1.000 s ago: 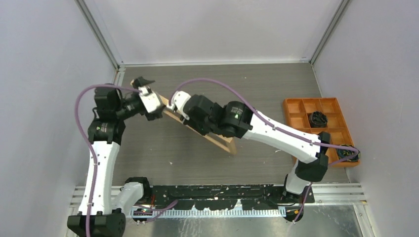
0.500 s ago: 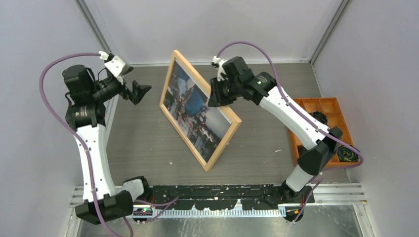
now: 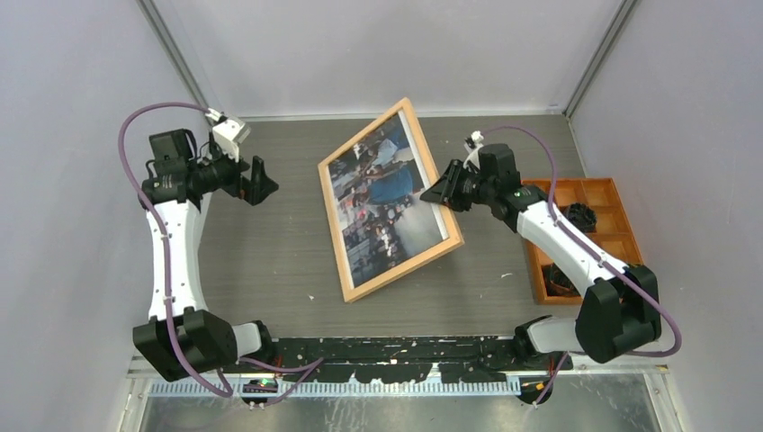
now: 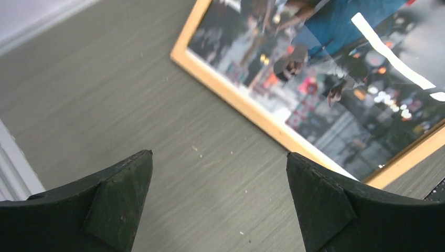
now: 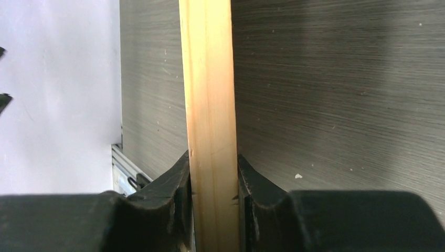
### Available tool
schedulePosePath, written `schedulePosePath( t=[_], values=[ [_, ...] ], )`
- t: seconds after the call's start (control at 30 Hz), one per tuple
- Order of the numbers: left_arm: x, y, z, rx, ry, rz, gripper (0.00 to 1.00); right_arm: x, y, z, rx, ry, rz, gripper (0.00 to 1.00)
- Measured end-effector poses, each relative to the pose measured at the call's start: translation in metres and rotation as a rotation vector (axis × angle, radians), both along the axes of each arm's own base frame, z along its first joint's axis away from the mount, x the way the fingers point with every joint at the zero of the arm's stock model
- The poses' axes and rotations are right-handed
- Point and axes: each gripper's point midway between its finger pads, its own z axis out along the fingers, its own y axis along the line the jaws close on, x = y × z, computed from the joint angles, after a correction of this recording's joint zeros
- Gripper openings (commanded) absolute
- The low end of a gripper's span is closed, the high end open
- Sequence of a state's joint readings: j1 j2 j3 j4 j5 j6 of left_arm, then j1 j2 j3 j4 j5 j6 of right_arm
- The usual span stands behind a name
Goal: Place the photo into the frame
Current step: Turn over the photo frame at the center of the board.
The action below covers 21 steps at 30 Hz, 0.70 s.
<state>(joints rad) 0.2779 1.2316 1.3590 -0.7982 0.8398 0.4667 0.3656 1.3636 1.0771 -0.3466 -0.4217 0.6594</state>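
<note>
The light-wood frame (image 3: pixel 351 288) is held tilted over the middle of the table, with the photo (image 3: pixel 387 202) of a dark crowded scene showing inside it. My right gripper (image 3: pixel 443 193) is shut on the frame's right edge; in the right wrist view the wooden edge (image 5: pixel 207 105) stands clamped between both jaws. My left gripper (image 3: pixel 256 180) is open and empty, off to the frame's left, apart from it. In the left wrist view the frame's border (image 4: pixel 231 94) and the photo (image 4: pixel 325 79) show beyond my spread fingertips (image 4: pixel 120 194).
An orange compartment tray (image 3: pixel 549 193) with dark coiled items sits at the right side. Grey walls close in the back and both sides. The metal rail (image 3: pixel 405 346) with the arm bases runs along the near edge.
The frame, held tilted up on edge earlier, has swung down and turned, and is now held flatter and face up. My left gripper has moved slightly left; the right arm lowered.
</note>
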Motion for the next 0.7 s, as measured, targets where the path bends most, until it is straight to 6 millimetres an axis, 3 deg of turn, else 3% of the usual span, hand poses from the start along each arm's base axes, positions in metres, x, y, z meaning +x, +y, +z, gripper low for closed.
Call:
schedulePosePath(
  t=[0.2, 0.4, 0.57, 0.7],
  values=[
    [0.003, 0.018, -0.049, 0.049, 0.168, 0.063, 1.00, 0.002, -0.010, -0.025, 0.059, -0.024, -0.112, 0.20],
    [-0.013, 0.021, -0.089, 0.062, 0.272, 0.091, 1.00, -0.002, -0.016, -0.067, 0.101, -0.017, -0.186, 0.26],
    [-0.023, 0.018, -0.108, 0.052, 0.304, 0.091, 1.00, -0.003, -0.016, -0.101, 0.141, -0.007, -0.219, 0.28],
    [-0.021, 0.018, -0.113, 0.052, 0.300, 0.091, 1.00, 0.012, -0.006, -0.120, 0.208, 0.003, -0.217, 0.35]
  ],
)
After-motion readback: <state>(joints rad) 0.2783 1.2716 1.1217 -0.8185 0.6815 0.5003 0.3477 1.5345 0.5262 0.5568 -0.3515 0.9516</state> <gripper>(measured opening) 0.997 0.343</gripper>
